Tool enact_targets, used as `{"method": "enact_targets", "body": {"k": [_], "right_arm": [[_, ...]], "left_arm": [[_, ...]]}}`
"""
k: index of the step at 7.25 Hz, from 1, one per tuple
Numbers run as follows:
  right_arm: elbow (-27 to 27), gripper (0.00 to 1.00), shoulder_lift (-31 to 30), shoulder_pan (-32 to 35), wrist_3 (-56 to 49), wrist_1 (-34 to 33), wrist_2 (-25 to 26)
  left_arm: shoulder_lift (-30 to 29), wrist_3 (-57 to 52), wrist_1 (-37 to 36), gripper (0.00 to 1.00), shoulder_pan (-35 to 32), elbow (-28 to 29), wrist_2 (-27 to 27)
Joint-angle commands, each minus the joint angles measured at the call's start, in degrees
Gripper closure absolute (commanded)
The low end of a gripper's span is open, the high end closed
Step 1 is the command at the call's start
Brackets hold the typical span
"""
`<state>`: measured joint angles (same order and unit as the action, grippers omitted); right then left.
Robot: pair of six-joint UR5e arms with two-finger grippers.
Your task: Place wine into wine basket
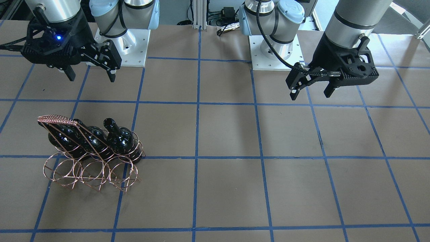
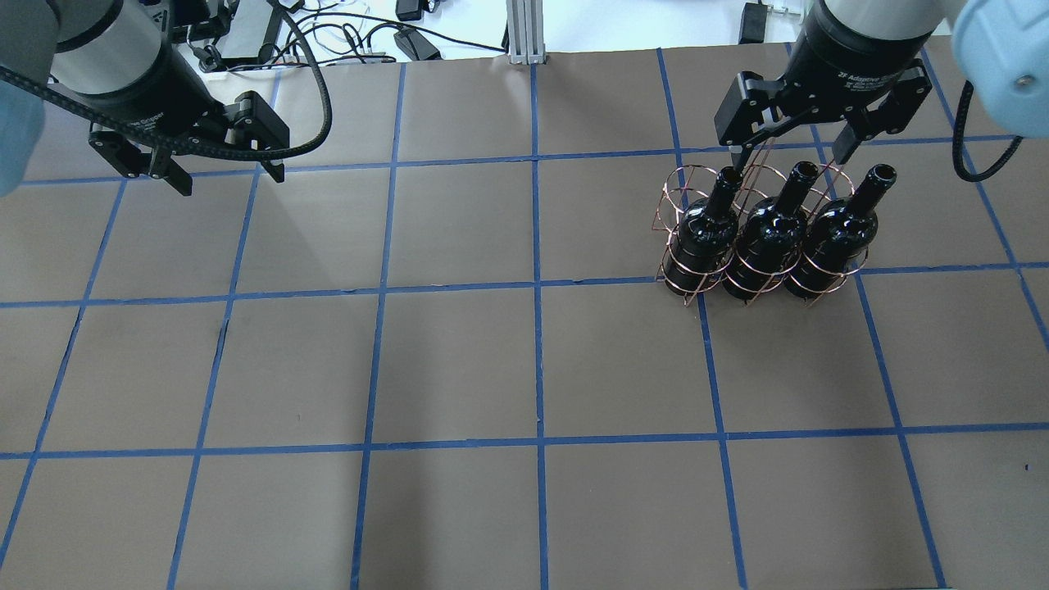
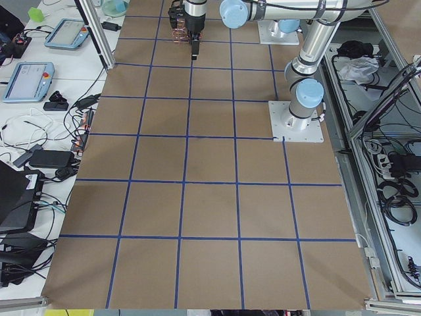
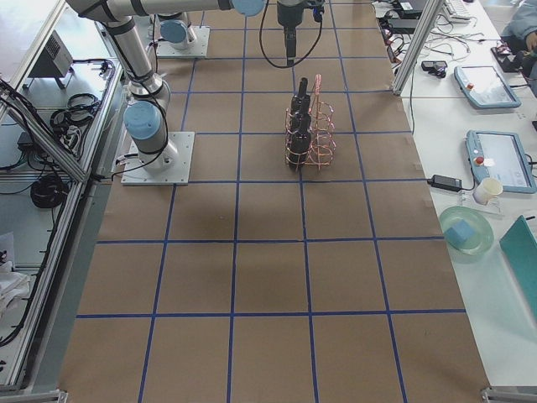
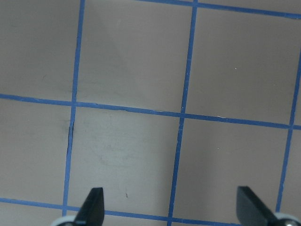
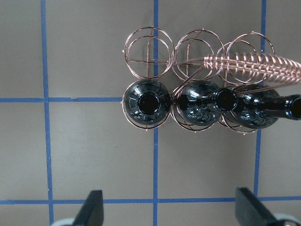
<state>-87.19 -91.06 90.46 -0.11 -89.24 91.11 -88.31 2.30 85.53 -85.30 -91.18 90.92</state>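
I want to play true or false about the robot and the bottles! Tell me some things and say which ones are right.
1. Three wine bottles stand upright in the wine basket. True.
2. Every ring of the basket has a bottle in it. False: one row of three empty rings holds nothing.
3. The right tool is gripping a bottle by the neck. False: it is open, holds nothing and touches no bottle.
4. The left tool is open and holds nothing. True.
5. One bottle lies on its side on the table. False: all three bottles are in the basket, side by side in one row.
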Motion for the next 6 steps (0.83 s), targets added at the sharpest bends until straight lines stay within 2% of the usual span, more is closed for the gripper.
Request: {"method": "enact_targets", "body": {"k": [1, 6], "right_arm": [[-0.2, 0.0, 0.0, 0.1, -0.1, 0.1, 0.0], [-0.4, 0.0, 0.0, 0.2, -0.1, 0.6, 0.1]], "left_arm": [[0.2, 0.1, 1.3, 0.0, 0.0, -0.2, 0.3], [-0.2, 0.0, 2.7, 0.0, 0.2, -0.6, 0.5]]}}
